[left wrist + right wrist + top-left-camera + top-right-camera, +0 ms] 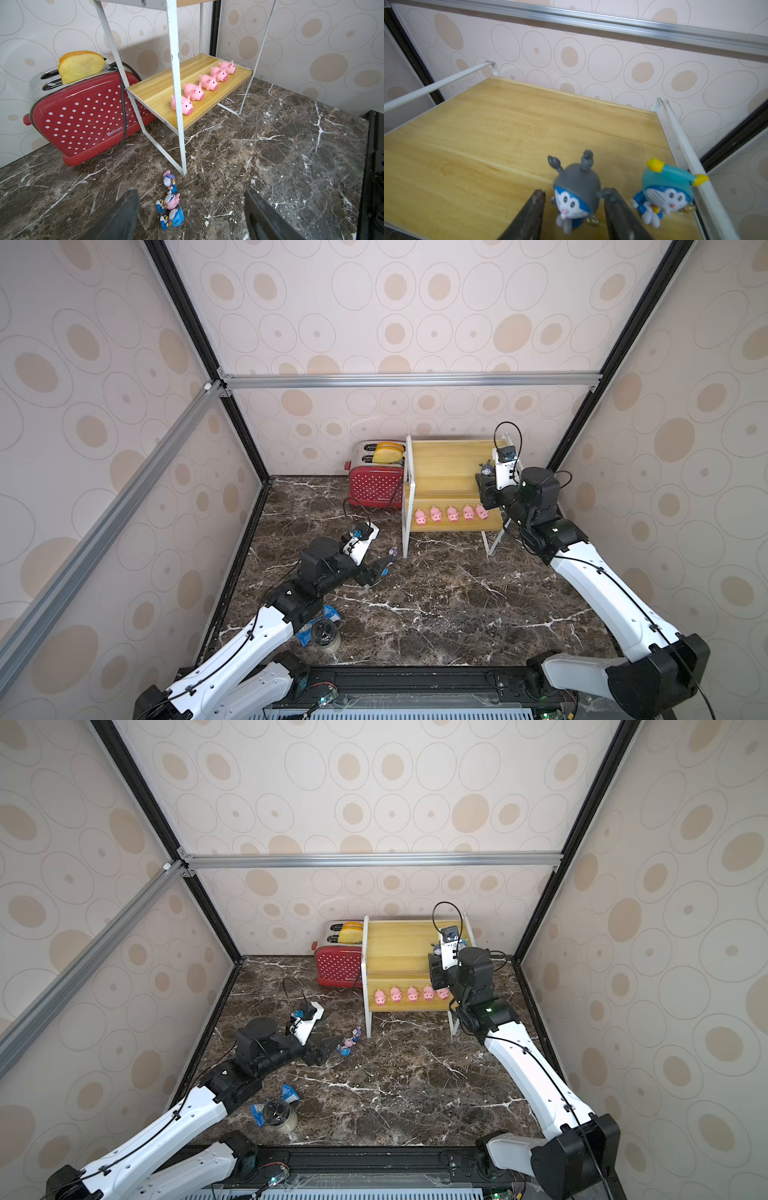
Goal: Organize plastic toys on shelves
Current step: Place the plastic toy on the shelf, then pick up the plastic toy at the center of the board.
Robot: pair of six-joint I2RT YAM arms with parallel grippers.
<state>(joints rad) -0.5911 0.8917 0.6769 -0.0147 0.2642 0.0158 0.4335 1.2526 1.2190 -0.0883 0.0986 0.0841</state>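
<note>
Figurine point(577, 182), blue-faced plastic, grey-hatted, on upper yellow wooden board point(488, 135), between parted jaws of right gripper point(574, 193). Left gripper point(191, 193) spread wide, holding nothing.

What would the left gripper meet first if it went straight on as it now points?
Probably the shelf's white front leg; depth is hard to judge.

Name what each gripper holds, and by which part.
Nothing held: left gripper open, empty; right gripper has fingers flanking the grey-hatted figurine standing on the upper shelf, gap visible.
</note>
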